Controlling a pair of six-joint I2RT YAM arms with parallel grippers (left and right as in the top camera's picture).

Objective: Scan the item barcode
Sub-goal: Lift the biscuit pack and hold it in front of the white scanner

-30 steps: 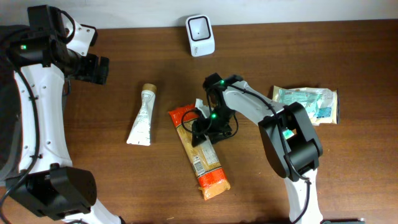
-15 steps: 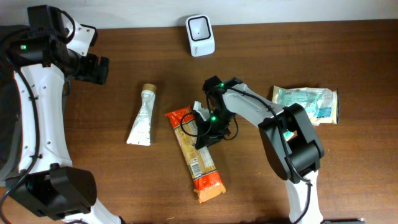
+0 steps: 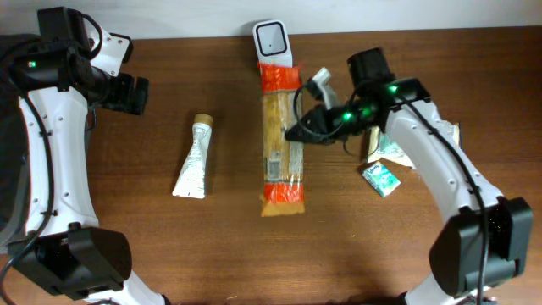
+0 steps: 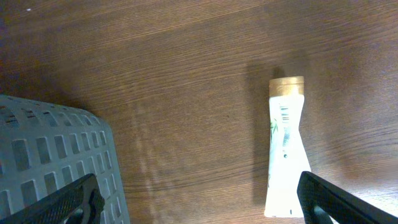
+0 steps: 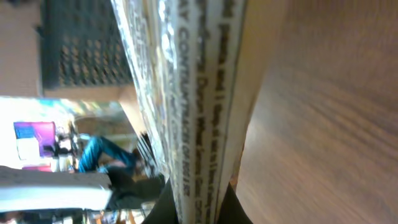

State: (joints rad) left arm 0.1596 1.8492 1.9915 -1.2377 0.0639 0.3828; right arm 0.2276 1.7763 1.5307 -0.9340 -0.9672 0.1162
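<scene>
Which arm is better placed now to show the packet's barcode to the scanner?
Right. Its gripper is shut on the packet, whose orange end lies close to the scanner. The left gripper is open, empty and far off to the side, nearer the tube.

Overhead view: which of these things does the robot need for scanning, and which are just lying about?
For the job: orange snack packet, gripped in the right jaws; white scanner.
Lying about: white tube; green packet; grey basket.
</scene>
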